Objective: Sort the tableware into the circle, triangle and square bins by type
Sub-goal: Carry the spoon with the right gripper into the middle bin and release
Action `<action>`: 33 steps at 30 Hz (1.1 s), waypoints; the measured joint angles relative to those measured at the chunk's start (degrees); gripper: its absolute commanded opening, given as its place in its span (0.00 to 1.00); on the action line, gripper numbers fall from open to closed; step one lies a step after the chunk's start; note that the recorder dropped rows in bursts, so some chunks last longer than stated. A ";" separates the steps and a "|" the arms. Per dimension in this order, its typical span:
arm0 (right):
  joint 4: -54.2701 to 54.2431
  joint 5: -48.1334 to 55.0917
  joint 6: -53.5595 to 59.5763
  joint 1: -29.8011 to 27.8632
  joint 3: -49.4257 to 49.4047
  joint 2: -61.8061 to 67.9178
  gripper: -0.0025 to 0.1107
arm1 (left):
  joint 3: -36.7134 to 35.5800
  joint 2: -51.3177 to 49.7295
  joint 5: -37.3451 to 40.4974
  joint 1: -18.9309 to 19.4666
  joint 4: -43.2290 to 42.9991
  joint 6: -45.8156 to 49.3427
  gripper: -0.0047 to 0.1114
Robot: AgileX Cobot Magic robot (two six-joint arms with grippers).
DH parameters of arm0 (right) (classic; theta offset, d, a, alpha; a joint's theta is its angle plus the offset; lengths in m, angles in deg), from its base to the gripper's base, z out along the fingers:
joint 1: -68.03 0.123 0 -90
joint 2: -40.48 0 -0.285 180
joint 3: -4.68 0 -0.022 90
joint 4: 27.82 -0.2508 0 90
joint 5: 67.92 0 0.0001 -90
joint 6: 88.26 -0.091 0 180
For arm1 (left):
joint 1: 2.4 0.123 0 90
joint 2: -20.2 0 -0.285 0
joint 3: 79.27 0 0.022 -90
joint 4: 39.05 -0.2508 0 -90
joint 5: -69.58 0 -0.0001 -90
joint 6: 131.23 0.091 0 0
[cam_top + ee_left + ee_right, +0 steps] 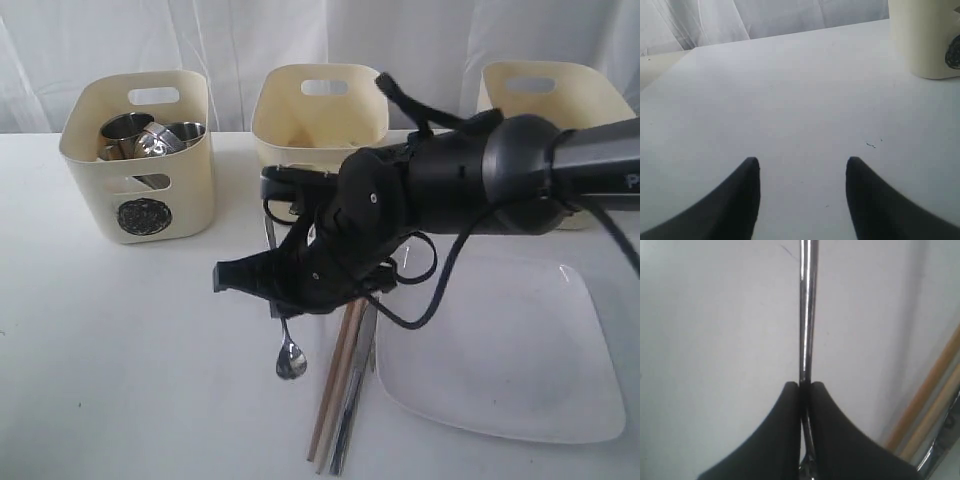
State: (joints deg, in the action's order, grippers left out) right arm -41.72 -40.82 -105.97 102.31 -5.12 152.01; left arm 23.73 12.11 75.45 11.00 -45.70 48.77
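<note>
The right gripper (805, 386) reaches across the middle of the bench (120, 380). Its jaws are pinched narrow on the thin handle of the steel spoon (290, 355). The spoon's bowl points toward the near edge, just beside the wooden chopsticks (335, 385) and the knife (350, 415) (whether the bowl has cleared the surface cannot be told). The spoon looks light, rigid and slick. Held edge-on by so slim a stem, it could pivot or slip in the jaws, so a hold nearer the middle of the handle would likely steady it. The left gripper (802, 167) hovers over bare bench with jaws wide and empty, near the circle bin (140, 190), which already holds the mugs (150, 135). The white square plate (500, 350) lies flat to the right of the cutlery.
</note>
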 measured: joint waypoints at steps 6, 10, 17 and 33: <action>3.49 -3.38 3.73 0.00 3.08 -5.09 0.02 | 0.00 0.00 0.00 0.00 0.00 0.00 0.53; 6.35 -5.46 4.25 -1.44 7.16 -6.20 0.02 | 0.00 0.00 0.00 0.00 0.00 0.00 0.53; 10.17 -11.70 6.47 -5.65 11.08 -6.04 0.02 | 0.00 0.00 0.00 0.00 0.00 0.00 0.53; 11.16 -27.57 11.20 -17.11 19.23 5.37 0.02 | 0.00 0.00 0.00 0.00 0.00 0.00 0.53</action>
State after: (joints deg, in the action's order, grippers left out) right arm -30.56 -68.39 -94.77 85.20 14.10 157.38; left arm 23.73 12.11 75.45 11.00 -45.70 48.77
